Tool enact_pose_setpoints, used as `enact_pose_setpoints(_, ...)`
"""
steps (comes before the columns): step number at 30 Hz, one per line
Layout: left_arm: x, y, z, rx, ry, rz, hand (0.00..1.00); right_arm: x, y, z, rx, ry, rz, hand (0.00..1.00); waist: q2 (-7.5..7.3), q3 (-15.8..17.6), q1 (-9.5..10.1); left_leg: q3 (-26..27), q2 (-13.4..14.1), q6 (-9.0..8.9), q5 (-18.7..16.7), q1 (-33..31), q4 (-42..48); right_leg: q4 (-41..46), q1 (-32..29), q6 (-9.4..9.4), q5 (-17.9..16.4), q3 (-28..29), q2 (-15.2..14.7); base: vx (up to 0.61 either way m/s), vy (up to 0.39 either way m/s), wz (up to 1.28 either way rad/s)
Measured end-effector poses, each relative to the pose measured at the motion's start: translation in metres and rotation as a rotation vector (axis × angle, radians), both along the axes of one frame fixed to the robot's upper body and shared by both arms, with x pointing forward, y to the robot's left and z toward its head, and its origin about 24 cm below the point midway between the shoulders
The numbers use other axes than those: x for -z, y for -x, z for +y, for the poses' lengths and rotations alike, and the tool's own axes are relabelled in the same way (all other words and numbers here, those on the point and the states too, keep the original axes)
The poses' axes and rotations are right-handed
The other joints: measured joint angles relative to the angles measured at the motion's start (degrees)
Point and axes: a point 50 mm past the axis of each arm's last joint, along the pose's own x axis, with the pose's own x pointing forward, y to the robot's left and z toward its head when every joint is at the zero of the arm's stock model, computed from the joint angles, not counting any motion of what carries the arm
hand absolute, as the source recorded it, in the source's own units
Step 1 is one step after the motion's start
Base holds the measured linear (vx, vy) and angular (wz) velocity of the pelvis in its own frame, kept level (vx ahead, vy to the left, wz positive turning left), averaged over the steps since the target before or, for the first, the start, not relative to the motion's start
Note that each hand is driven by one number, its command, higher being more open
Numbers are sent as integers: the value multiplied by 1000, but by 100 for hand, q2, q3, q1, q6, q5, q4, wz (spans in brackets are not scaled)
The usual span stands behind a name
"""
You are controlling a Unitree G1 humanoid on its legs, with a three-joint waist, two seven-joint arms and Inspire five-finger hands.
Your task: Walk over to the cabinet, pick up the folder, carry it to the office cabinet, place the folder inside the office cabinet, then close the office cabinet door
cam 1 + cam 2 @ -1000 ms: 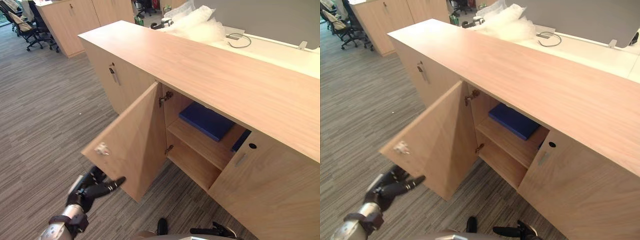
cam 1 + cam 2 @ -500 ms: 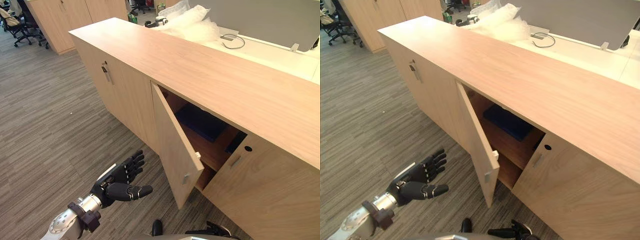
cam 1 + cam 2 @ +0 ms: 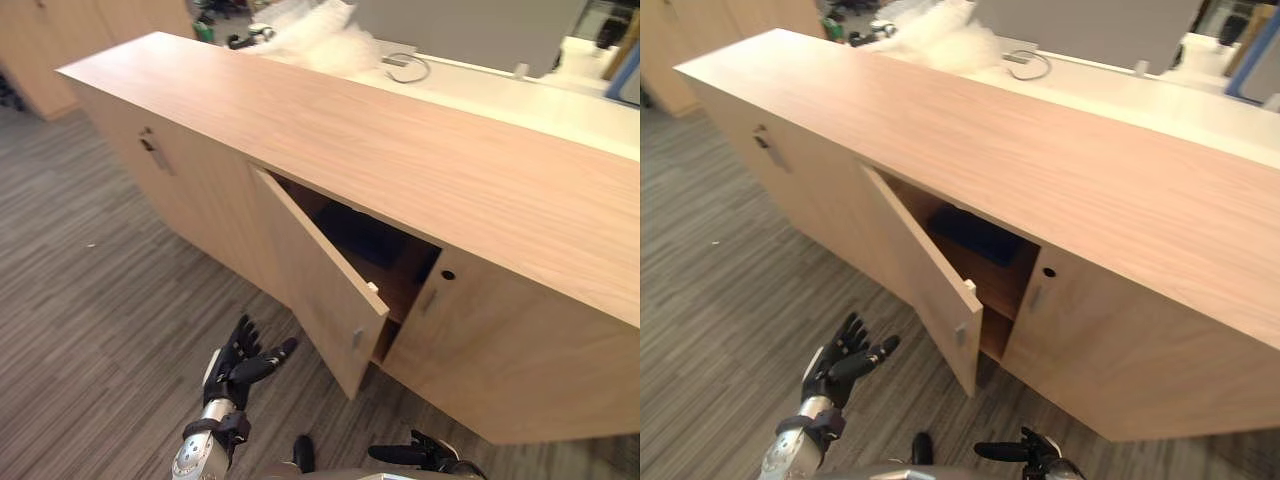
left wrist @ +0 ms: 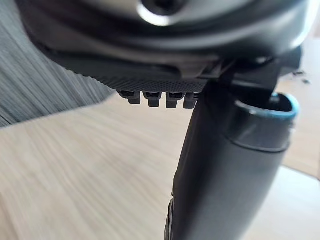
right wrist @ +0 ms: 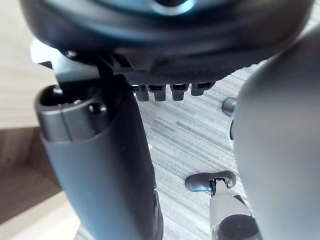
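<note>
The long wooden office cabinet (image 3: 420, 160) has one door (image 3: 320, 290) standing ajar at an angle, its free edge toward me. Inside, on the shadowed shelf, lies the dark blue folder (image 3: 975, 232). My left hand (image 3: 245, 365) is open with fingers spread, low over the carpet, a short way left of the door's lower corner and not touching it. In the left wrist view the straight fingers (image 4: 155, 97) point at a light wood surface. My right hand (image 3: 410, 455) hangs open at the bottom edge, near the floor before the cabinet.
A shut door with a handle (image 3: 155, 155) is to the left of the opening, another with a handle (image 3: 430, 300) and a keyhole to the right. Behind the cabinet, a white desk carries crumpled plastic wrap (image 3: 310, 25) and a cable (image 3: 405, 65). Grey carpet (image 3: 90, 320) spreads to the left.
The door has swung from wide open to partly shut. My left hand has left the door and opened, spread, beside it. The camera has shifted, so the cabinet sits differently in view.
</note>
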Motion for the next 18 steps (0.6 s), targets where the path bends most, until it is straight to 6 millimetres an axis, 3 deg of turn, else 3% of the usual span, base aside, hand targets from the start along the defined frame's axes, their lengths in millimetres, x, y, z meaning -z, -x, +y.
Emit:
enact_pose_setpoints(2, 11, 14, 5, -62, -22, 76, 100, 0, 1, -8, 64, 15, 2, 100, 135, 68, 30, 142, 458, -55, -614, -301, 1165, -9, 71, -10, -4, 294, 221, 45, -52, -76)
enact_pose_setpoints(4, 20, 20, 6, -74, -13, 124, 100, -1, 3, -16, 123, 39, 1, 100, 215, 115, 33, 74, 612, -59, -745, -392, 1613, -19, 104, -19, 13, 497, 300, 61, -12, -62)
enact_pose_setpoints(7, 34, 34, 7, -176, 53, 189, 100, -2, 6, -20, 156, 55, -2, 100, 302, 162, 93, -572, 592, -57, -743, -523, 2261, 41, 91, -39, 76, 888, 320, 37, 9, -76)
enact_pose_setpoints(8, 40, 41, 4, -215, 83, 216, 100, -2, 5, -20, 159, 56, -7, 100, 327, 163, 180, -1079, 480, -161, -889, -658, 2524, 85, 90, -44, 87, 1139, 301, 18, 77, -102)
enact_pose_setpoints(9, 43, 44, 0, -225, 98, 233, 100, -2, 6, -23, 163, 63, -4, 100, 391, 123, 209, -1452, 366, -312, -1038, -574, 2353, 128, 42, -38, 90, 1261, 303, 2, 137, -101)
enact_pose_setpoints(10, 50, 49, -8, -234, 125, 268, 100, -3, 6, -28, 163, 79, -6, 100, 577, 20, 221, -2122, 219, -355, -1038, -403, 1801, 182, -110, -23, 97, 1406, 371, 28, 153, -68)
enact_pose_setpoints(11, 55, 50, -13, -220, 125, 304, 100, -4, 4, -28, 164, 81, -15, 100, 620, -10, 181, -2245, 215, -405, -1092, -224, 1425, 139, -156, 28, 114, 1446, 364, 21, 122, -46)
enact_pose_setpoints(13, 60, 47, -18, -185, 105, 339, 100, -4, 1, -24, 158, 71, -26, 100, 484, -2, 181, -2062, 164, -349, -993, -153, 1209, 135, -231, 84, 195, 1452, 245, -14, 127, -35)
enact_pose_setpoints(16, 71, 63, -23, -133, 69, 443, 100, -3, 3, -12, 162, 44, -26, 100, 317, -159, 180, -1734, 108, -297, -866, 196, 770, 114, -228, 111, 226, 1564, 66, -6, 85, -46)
enact_pose_setpoints(17, 73, 68, -20, -132, 48, 480, 100, -2, 4, -7, 161, 33, -21, 100, 220, -296, 153, -1627, 54, -279, -681, 411, 386, 82, -232, 131, 251, 1615, -15, 17, 36, -32)
enact_pose_setpoints(18, 74, 70, -20, -135, 41, 493, 100, -1, 5, -4, 155, 26, -18, 100, 228, -343, 127, -1603, 22, -277, -582, 495, 199, 61, -236, 140, 262, 1613, -32, 24, 3, -16)
